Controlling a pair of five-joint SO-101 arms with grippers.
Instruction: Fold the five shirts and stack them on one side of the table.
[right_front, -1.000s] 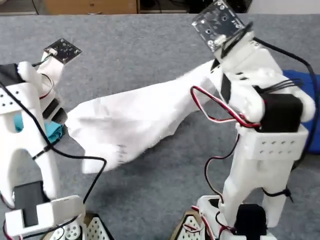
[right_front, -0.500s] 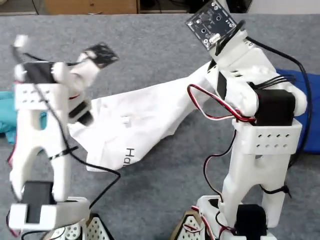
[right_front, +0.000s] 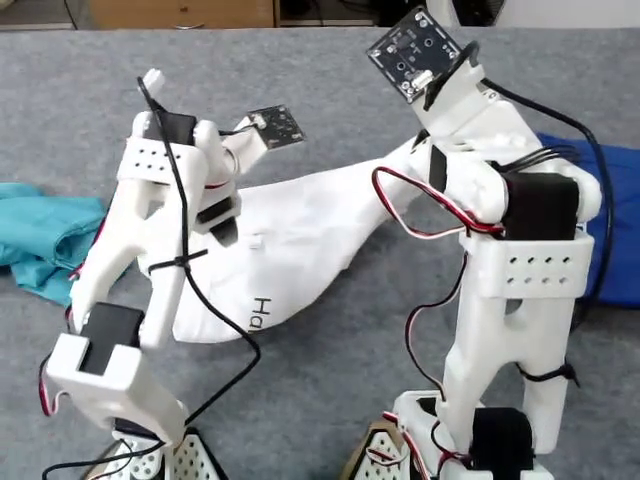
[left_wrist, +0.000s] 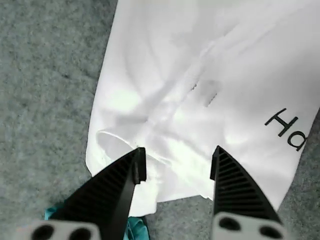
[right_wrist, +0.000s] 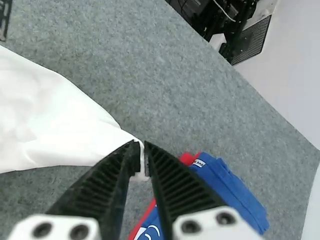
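The white shirt (right_front: 290, 240) is sprawled rumpled across the middle of the grey counter (right_front: 300, 90). One corner is pulled out toward the right claw (right_wrist: 140, 147), which is clenched on just the very tip of it. That's my worry: with a pinch that thin, any tug could slip the cloth free and the shirt flops back in a heap. The left claw (left_wrist: 177, 157) hangs spread wide right over the opposite, bunched edge, gripping nothing. Closing there might grab several layers and make a lopsided fold. The teal shirt (right_front: 40, 240) lies near that edge, so it could snag too. The blue shirt (right_front: 610, 200) sits by the right arm.
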